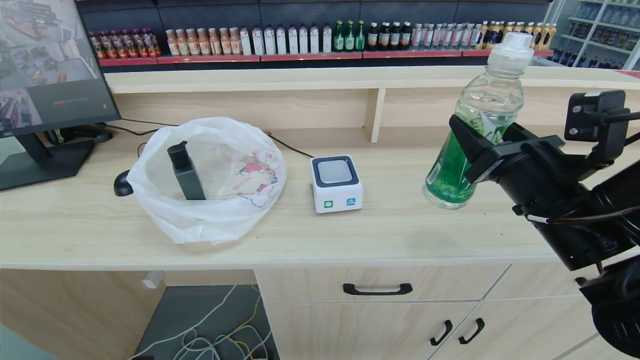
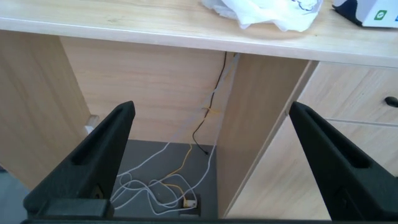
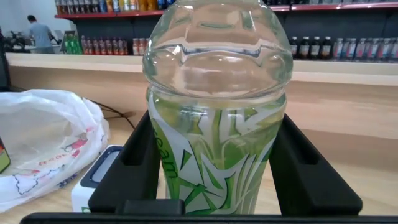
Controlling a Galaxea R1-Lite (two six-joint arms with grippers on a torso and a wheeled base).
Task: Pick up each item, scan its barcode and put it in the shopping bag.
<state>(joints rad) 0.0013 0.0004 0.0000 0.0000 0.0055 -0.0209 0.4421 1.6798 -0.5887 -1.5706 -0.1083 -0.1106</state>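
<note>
The right gripper [image 1: 468, 145] is nearest, its black jaws closed around the middle of a clear plastic bottle [image 1: 486, 102], one finger [image 1: 462, 131] lying across the green label and pressing its side. In the right wrist view the two fingers sit tight against either flank of the bottle [image 3: 217, 93], so the gripper [image 3: 217, 171] has a firm hold. The bottle's long axis is close to upright but tilted: the white cap [image 1: 517, 44] points up and leans to the robot's right, while the base [image 1: 444, 196] is lower and toward the left, low over the light wooden counter [image 1: 400, 230]; whether the base touches the wood cannot be told. It is held to the right of the small white scanner [image 1: 336, 183], well apart from it, and the scanner's grey window faces up. Left of the scanner lies the white shopping bag [image 1: 210, 210], mouth open, with a dark grey pump bottle [image 1: 186, 172] standing upright inside. A black mouse [image 1: 121, 184] touches the bag's left edge, and a monitor [image 1: 45, 60] stands at the far left. The left gripper [image 2: 211, 109] is held back from the counter's front edge, facing loose cables [image 2: 168, 183] on the floor, its jaws spread wide and holding nothing.
</note>
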